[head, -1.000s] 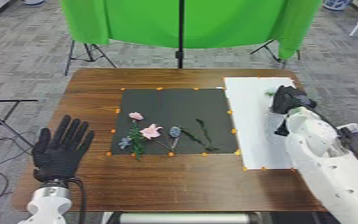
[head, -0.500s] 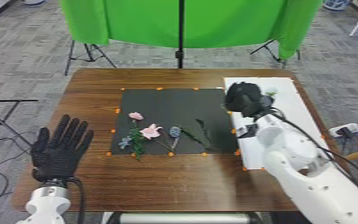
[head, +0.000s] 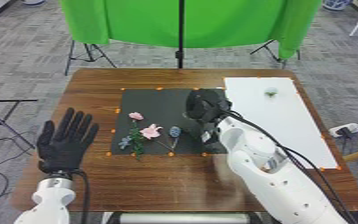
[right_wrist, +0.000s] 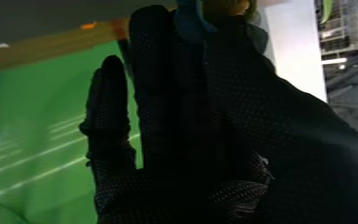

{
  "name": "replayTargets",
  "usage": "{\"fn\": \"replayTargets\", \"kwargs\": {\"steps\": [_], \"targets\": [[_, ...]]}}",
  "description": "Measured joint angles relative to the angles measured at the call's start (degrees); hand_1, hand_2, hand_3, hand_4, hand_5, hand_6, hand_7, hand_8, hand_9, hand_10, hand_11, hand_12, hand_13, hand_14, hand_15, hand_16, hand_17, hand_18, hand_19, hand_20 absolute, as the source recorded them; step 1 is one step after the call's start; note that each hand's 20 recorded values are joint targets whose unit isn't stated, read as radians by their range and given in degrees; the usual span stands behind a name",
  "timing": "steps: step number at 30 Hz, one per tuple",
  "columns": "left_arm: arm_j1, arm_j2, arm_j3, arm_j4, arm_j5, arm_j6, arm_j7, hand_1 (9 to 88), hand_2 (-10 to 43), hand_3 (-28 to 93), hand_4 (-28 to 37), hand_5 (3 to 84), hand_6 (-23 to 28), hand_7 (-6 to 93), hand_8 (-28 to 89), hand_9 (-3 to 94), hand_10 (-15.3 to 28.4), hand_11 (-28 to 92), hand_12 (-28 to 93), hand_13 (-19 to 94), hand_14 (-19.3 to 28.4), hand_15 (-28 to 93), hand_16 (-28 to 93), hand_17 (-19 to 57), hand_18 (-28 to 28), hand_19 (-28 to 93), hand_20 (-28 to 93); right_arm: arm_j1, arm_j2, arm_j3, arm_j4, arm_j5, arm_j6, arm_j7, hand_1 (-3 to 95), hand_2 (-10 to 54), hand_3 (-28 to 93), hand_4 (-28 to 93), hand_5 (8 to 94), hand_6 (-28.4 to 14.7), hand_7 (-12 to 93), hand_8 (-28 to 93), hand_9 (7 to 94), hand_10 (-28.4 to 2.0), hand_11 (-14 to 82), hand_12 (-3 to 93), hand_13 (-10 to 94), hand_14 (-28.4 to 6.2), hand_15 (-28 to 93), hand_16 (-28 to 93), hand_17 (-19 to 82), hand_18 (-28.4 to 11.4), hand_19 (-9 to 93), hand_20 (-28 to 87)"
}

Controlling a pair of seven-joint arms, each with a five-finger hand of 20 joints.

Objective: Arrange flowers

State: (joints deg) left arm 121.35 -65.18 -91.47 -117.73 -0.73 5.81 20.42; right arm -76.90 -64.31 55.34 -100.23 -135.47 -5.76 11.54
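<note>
Right hand (head: 204, 104) is over the right part of the dark mat (head: 158, 100), palm and wrist angled in from the robot's right. Can't tell from here if it's open or closed, or if it has anything in it. In the wrist view there's a bluish strip (right_wrist: 190, 21) right by the glove, too dark for me to identify. Flowers are mostly on the mat, to the left of the right hand: blue-grey flower head (head: 175, 131) nearest to it, on a thin stem; then pink lily (head: 150, 132), farther left; small pink bloom (head: 136, 116) just beyond the lily; pale blue flower (head: 125, 143) farthest left and closer to the robot, with a green leafy sprig (head: 138, 145) beside it. One small white flower with green (head: 271, 92) is on the white sheet (head: 295, 130), well to the right of the right hand and a bit farther from the robot. Left hand (head: 65, 147) is over the left side of the brown table (head: 113, 185), open, fingers straight and spread, holding nothing, apart from the mat and all the blooms. Green cloth (head: 233, 25) hangs past the table, ahead of both hands.
</note>
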Motion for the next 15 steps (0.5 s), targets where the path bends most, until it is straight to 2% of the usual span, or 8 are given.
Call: {"fn": "replayTargets", "kwargs": {"steps": [7,12,15], "targets": [[-0.32,0.11,-0.08,-0.13,0.55,-0.10,-0.03,26.3,16.0,75,-28.3,42.9,9.4,11.6,-10,36.4,15.0,18,9,27,15.5,31,-6,-8.2,13.9,32,10,-1.76,0.68,0.79,0.55,-0.31,0.19,-0.58,60.0,-9.5,71,-28,70.3,2.4,23,-7,79.8,-8.9,7.2,34.3,66,-5.1,29,37,27,-19.8,76,34],[-0.32,0.12,-0.10,-0.33,1.79,-0.14,-0.20,26.4,16.2,76,-28.3,42.9,9.5,11.6,-10,36.4,15.1,18,9,27,15.6,31,-6,-8.2,13.9,32,10,-3.00,0.91,1.21,1.61,-0.44,0.59,-1.08,56.3,-9.5,74,-28,69.3,2.5,22,-11,75.8,-9.6,12.9,28.5,65,-5.5,32,34,27,-19.8,76,34],[-0.36,0.14,-0.14,-0.35,2.13,-0.16,-0.32,26.5,16.4,76,-28.3,43.0,9.4,11.5,-10,36.4,15.1,18,9,27,15.6,31,-6,-8.1,13.9,32,10,-3.38,0.91,1.53,1.88,-0.44,0.60,-1.97,54.5,-9.5,76,-28,68.5,2.8,22,-16,72.0,-10.4,17.7,21.4,64,-5.5,33,32,26,-19.6,76,34]]}}
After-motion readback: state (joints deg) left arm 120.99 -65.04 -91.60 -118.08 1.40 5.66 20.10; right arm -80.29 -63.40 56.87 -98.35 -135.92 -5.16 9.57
